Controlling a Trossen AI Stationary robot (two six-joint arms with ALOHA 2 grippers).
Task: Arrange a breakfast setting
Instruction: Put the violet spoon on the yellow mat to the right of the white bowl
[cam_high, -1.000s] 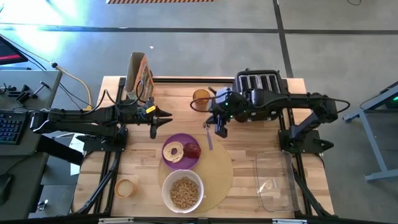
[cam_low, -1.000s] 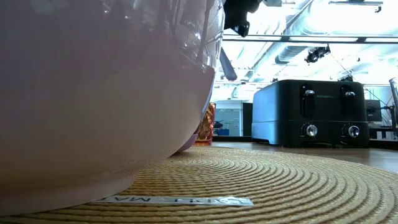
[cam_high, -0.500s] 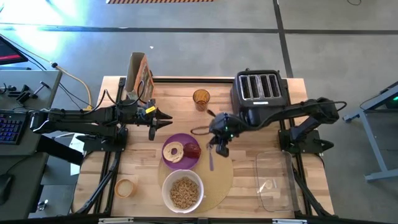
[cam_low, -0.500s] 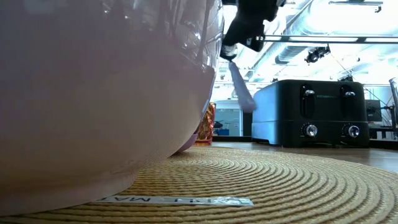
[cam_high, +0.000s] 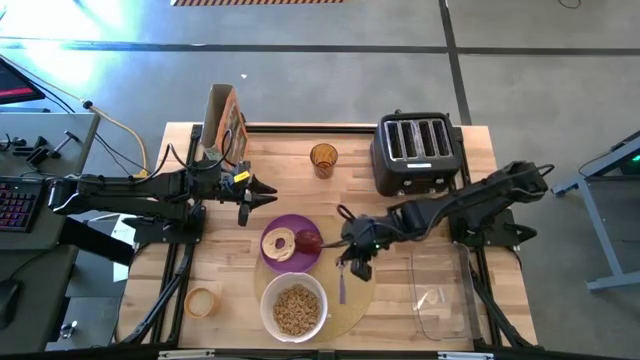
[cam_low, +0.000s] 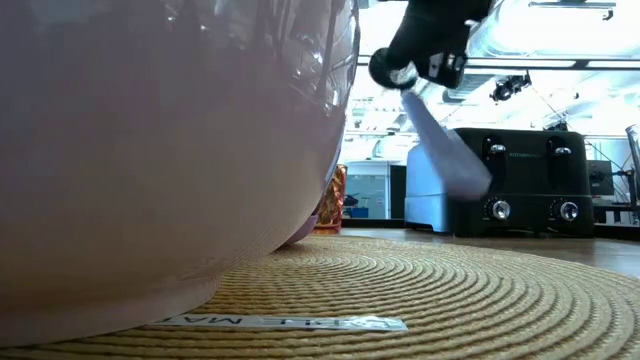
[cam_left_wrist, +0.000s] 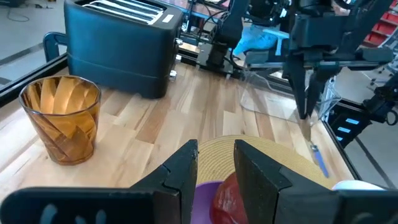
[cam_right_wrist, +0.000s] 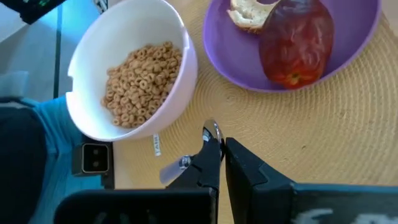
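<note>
The round tan mat (cam_high: 350, 285) lies at the table's near middle. On it stand the purple plate (cam_high: 290, 228) with the bagel (cam_high: 277, 243) and the red apple (cam_high: 308, 241), and the white bowl (cam_high: 268, 298) of brown cereal (cam_high: 294, 310). My right gripper (cam_high: 351, 264) is over the mat, to the right of the plate and bowl, and is shut on the small spoon (cam_high: 342, 287). My left gripper (cam_high: 264, 199) waits open just beyond the plate's far left rim, touching nothing. My right gripper pinches the spoon's upper end (cam_low: 408, 88) between its two fingers, coming from above and pointing down. The spoon hangs tilted below the fingers, with its lower end (cam_low: 470, 180) clear of the mat (cam_low: 420, 290). Which end of the spoon is held, I cannot tell.
The black toaster (cam_high: 415, 152) stands at the far right and an amber glass (cam_high: 322, 158) to its left. A cereal box (cam_high: 222, 118) stands at the far left. A clear container (cam_high: 440, 290) lies right of the mat, and a small round jar (cam_high: 200, 301) is near left.
My right gripper has carried the spoon from beside the toaster toward the table's near edge and down. It now hangs over the mat, right of the plate. The spoon hangs lower and more tilted than before.
</note>
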